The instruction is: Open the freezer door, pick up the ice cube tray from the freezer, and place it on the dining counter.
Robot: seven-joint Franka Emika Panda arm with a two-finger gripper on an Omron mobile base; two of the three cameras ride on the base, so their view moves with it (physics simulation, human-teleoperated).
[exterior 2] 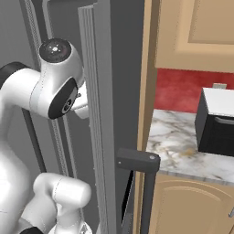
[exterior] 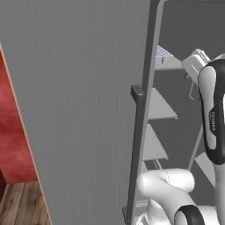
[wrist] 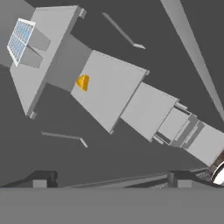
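Kitchen surroundings beside the appliance

A black boxy appliance (exterior 2: pixel 215 130) is seen standing on the veined marble tabletop (exterior 2: pixel 176 151) against a red wall (exterior 2: pixel 180 93); tan wood cabinets (exterior 2: pixel 196 34) are mounted above, and a small orange wedge (wrist: pixel 82 82) is lying on a shelf.

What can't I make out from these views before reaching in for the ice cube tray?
- Ice cube tray: left base view, mostly hidden by the freezer door's edge.
- Small yellow item on a shelf: hand view, too small to identify.
- Gripper: hand view, only fingertips; open, holding nothing.
- Black appliance: right base view, cut off by the edge.
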